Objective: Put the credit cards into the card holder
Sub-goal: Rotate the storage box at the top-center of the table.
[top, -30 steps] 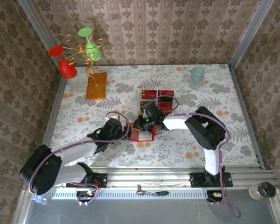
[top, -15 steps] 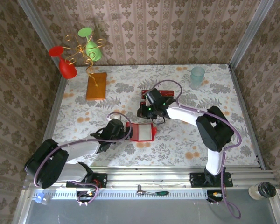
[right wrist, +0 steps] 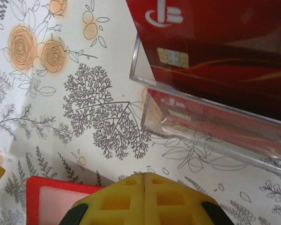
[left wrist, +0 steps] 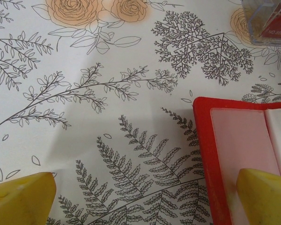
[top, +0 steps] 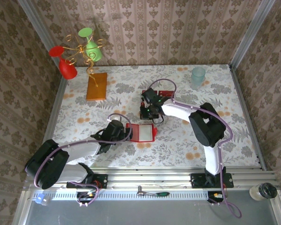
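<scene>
Several glossy credit cards (right wrist: pixel 201 70) in clear plastic tray (right wrist: pixel 210 124); flat red card holder (left wrist: pixel 239 140).

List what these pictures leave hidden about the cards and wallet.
- Top external: the right arm covers part of the credit cards, so their count is unclear.
- Left wrist: the card holder is cut off by the right and bottom edges.
- Right wrist: the clear tray wall blurs the lower card's print.

Glossy red plastic credit cards (right wrist: pixel 215 70) (in a clear plastic tray (right wrist: pixel 210 124)), matt red card holder (left wrist: pixel 239 150)
</scene>
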